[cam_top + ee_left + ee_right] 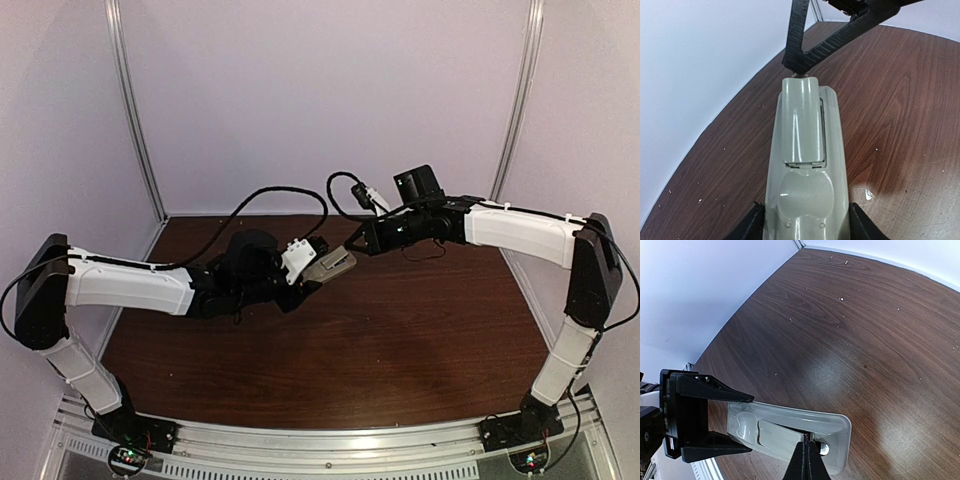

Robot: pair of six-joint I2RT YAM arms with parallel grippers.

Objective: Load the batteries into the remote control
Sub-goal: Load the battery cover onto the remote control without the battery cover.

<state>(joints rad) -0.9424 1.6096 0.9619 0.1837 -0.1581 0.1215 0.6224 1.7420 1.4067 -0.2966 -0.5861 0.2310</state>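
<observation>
My left gripper [807, 222] is shut on the sides of the grey-beige remote control [805, 195], held back-up above the table [400, 340]. A beige cover [801, 120] lies over its battery bay, slightly askew, with the far end of the bay uncovered. My right gripper [806, 447] is shut, its tips resting at the cover's far edge [777, 432]. In the gap there, a silvery round end [824, 449] and a bit of dark purple show. The rest of the batteries is hidden under the cover. The top view shows both grippers meeting at the remote [332, 264] near the back centre.
The brown wooden table [865, 315] lies below, bounded by pale walls [320, 90] at the back and sides. Small white specks dot the wood. A black cable [270, 195] loops behind the left arm.
</observation>
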